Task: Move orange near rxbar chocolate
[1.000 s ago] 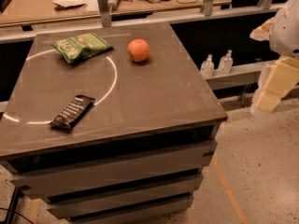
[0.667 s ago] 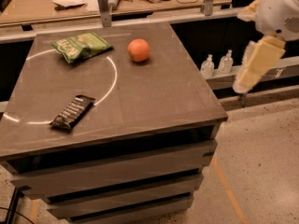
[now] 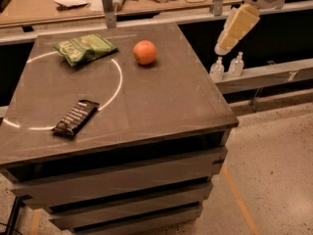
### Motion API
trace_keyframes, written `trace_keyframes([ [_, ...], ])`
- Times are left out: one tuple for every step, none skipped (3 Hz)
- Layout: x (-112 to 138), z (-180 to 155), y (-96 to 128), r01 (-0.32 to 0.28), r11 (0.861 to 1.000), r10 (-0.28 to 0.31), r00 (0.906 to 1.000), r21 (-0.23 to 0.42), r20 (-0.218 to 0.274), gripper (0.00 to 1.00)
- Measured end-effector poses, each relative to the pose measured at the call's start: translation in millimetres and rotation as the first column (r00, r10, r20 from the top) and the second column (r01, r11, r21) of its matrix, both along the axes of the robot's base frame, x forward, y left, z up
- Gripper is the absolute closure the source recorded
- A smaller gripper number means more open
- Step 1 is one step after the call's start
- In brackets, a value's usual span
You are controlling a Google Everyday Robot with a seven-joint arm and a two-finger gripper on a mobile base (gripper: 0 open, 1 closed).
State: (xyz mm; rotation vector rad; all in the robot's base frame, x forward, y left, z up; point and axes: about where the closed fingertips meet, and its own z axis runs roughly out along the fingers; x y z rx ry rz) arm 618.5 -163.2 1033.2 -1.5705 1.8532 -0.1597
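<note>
The orange sits on the dark table, towards its far side and right of the middle. The rxbar chocolate, a flat dark bar with white lettering, lies near the table's front left, well apart from the orange. My gripper hangs in the air at the upper right, beyond the table's right edge. It points down and left, above and to the right of the orange, and touches nothing.
A green crinkled snack bag lies at the table's far left, left of the orange. Two small clear bottles stand on a ledge right of the table. A cluttered wooden bench runs behind it.
My arm has risen and swung left, from low at the right of the table to high near its far right corner. The orange, the bar and the bag have not moved.
</note>
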Motion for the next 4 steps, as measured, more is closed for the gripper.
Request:
trace_keyframes([
  [57.1,-9.1,16.3,0.029,0.994,-0.033,0.999,0.105,0.03,0.0],
  [93.4,-22.1,46.4,0.025,0.975,-0.029,0.9995,0.223,0.015,0.0],
  [110.7,-42.5,86.5,-0.007,0.938,0.024,0.9987,0.346,-0.045,0.0],
  [116.1,-63.7,128.7,-0.056,0.899,0.104,0.9906,0.434,-0.089,0.0],
])
